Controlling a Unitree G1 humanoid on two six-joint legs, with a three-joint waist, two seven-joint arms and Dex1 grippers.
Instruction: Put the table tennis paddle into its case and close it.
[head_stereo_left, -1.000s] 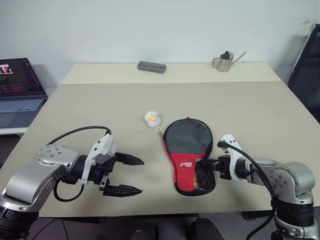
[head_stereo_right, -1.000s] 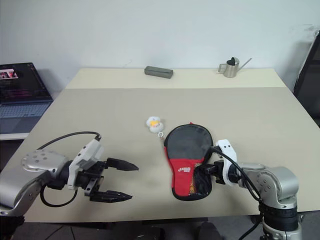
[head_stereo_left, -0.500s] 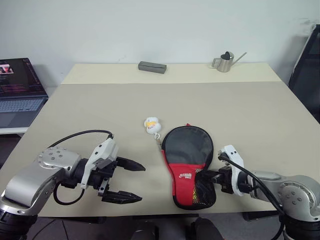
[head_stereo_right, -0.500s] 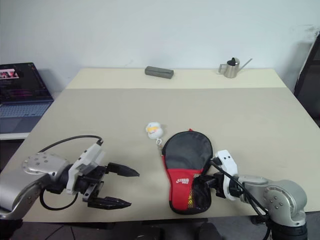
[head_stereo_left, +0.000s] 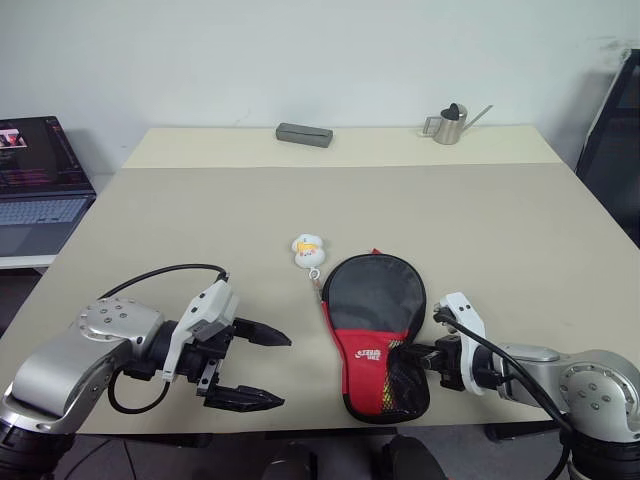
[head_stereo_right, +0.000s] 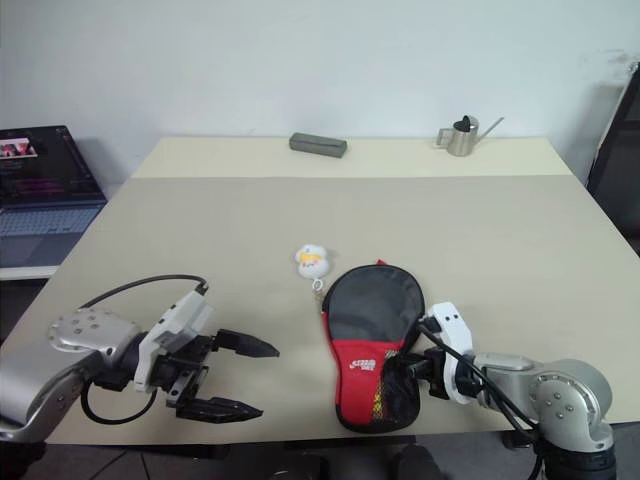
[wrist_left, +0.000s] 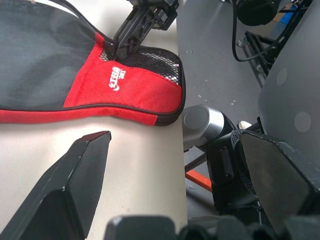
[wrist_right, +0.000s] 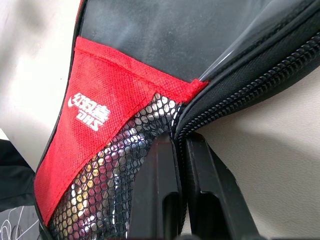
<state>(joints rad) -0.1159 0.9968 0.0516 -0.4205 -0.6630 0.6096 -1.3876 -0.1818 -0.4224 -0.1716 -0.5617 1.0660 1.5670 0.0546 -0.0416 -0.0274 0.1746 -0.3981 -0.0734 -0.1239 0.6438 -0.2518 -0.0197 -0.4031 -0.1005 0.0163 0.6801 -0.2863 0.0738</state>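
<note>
Since a second ago the case (head_stereo_left: 378, 330) has slid toward the table's (head_stereo_left: 520, 220) near edge, its narrow end now at it. The right gripper (head_stereo_left: 418, 356) stays clenched at its zipper rim; the left gripper (head_stereo_left: 262, 366) waits released. Pulling further could drag the case off.

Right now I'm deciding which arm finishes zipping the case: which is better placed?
The right. Its gripper is shut at the case's zipper edge beside the mesh pocket. The left gripper hangs with open jaws, apart from the case, so it would likely need a reach first.
</note>
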